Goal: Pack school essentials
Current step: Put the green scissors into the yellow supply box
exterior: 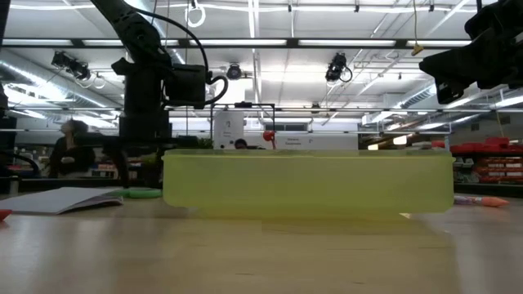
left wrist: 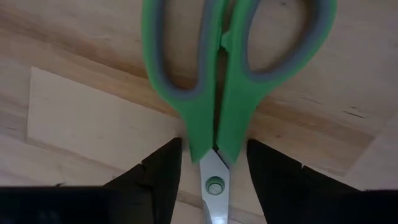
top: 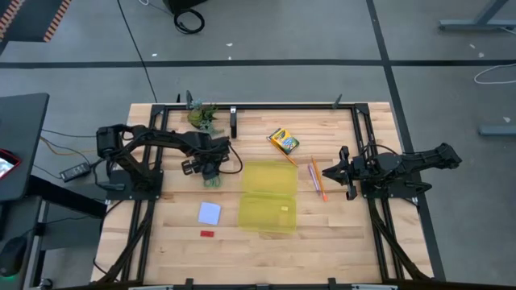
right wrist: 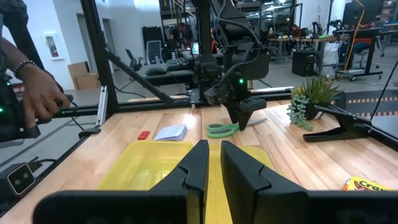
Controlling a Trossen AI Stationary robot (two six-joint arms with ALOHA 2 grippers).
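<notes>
The green-handled scissors lie flat on the table, also seen in the right wrist view. My left gripper points down over them, open, one finger on each side of the neck by the pivot. The pale blue note pad and the red eraser lie near the table's front. The crayon box lies beyond the yellow case, the purple pen and the orange pencil to its right. My right gripper waits shut beside the pencil. My left gripper comes from above, its fingers across the scissors' neck just below the handles. The scissors lie on the wood. I cannot tell whether either finger touches them.
The open translucent yellow case sits mid-table between the arms. A leafy toy plant and a black clamp stand at the far edge. A black frame rims the table. A person's hand shows beyond the table's front edge.
</notes>
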